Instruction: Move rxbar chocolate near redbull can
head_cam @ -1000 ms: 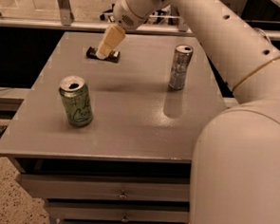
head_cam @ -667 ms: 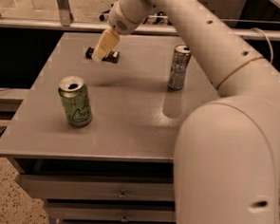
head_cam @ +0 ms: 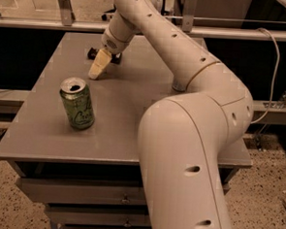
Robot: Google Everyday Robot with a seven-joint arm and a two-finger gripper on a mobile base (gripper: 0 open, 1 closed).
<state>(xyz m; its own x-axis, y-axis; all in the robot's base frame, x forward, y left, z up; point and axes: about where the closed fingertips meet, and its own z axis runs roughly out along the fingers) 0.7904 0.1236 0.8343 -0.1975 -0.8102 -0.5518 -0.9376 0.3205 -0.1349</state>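
Note:
The rxbar chocolate (head_cam: 93, 52) is a small dark bar lying flat at the far left of the grey table (head_cam: 45, 130); only its ends show on either side of the gripper. My gripper (head_cam: 97, 71), cream-coloured, points down at the tabletop just in front of the bar, touching or nearly touching it. The redbull can is hidden behind my arm (head_cam: 193, 85), which sweeps across the right half of the table.
A green can (head_cam: 77, 104) with an open top stands upright at the front left of the table. A metal rail (head_cam: 66, 23) runs behind the far edge. Drawers (head_cam: 80, 195) sit below the tabletop.
The gripper has dropped lower and come slightly forward-left over the bar. The arm has swung across the view and now covers the redbull can. The bar and the green can have not moved.

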